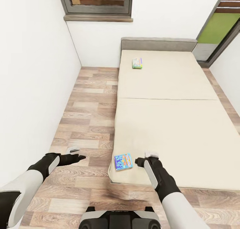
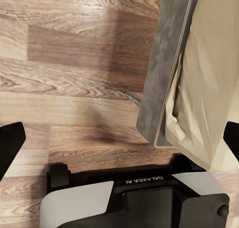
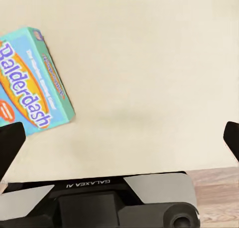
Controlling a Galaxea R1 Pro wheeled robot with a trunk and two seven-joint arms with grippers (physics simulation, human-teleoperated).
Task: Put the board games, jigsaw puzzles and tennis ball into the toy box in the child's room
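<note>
The blue board game (image 1: 123, 161) lies flat at the near corner of the bed (image 1: 173, 122), just beside the right gripper (image 1: 142, 160), fingers spread wide and empty. A second game (image 1: 137, 63) lies near the headboard (image 1: 158, 44). The left gripper (image 1: 81, 158) hangs over the floor (image 1: 90, 122), fingers parted.

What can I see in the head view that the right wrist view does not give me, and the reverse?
Head view alone: the far board game near the grey headboard, the window, and the left gripper over the wood floor. Right wrist view alone: the "Balderdash" lettering on the cover. Shared: the blue board game lying on the bed.
</note>
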